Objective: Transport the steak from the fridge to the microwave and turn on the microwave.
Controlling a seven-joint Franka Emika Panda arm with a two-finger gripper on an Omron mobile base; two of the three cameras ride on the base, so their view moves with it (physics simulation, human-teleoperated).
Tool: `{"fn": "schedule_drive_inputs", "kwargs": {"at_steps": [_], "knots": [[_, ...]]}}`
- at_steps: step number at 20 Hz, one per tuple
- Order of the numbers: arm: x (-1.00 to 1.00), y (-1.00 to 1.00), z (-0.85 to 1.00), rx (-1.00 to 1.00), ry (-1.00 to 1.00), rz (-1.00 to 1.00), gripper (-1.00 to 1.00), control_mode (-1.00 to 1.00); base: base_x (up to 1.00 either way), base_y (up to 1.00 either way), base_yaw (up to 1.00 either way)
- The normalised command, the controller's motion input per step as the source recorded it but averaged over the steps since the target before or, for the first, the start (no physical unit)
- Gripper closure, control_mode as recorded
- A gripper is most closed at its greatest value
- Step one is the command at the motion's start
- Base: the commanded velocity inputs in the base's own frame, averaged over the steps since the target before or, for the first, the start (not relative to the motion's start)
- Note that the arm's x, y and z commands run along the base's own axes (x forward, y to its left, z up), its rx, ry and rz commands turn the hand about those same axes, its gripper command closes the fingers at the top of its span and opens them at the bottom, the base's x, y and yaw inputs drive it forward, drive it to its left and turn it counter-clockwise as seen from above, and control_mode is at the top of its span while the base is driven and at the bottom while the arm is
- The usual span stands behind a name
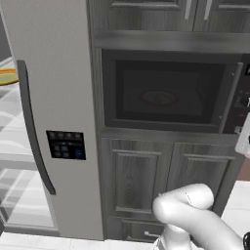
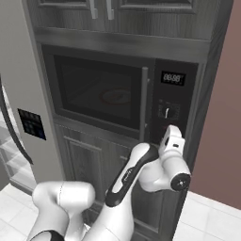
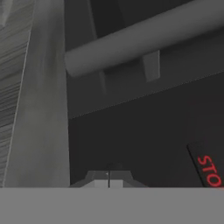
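The fridge [image 1: 58,97] is light grey with a dark curved handle [image 1: 31,127] and a black button panel [image 1: 66,145] showing pale and blue keys. A yellow-orange plate [image 1: 7,76] with a greenish rim sits inside it. The microwave [image 1: 166,93] is black with dark glass; its turntable [image 2: 116,97] is whitish with a red ring. Its bar handle [image 2: 144,103] is grey, and its control panel [image 2: 172,106] carries pale digits and red lettering [image 3: 209,169]. The cabinets [image 1: 166,180] are dark grey wood grain. The arm [image 2: 136,174] is white with dark joints.
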Motion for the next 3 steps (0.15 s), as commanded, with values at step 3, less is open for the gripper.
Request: {"fn": "schedule_drive_inputs", "kwargs": {"at_steps": [3], "knots": [[0.73,-0.18,-0.01,0.0,0.14,0.0,1.0,-1.0,0.0,0.0,0.0]]}}
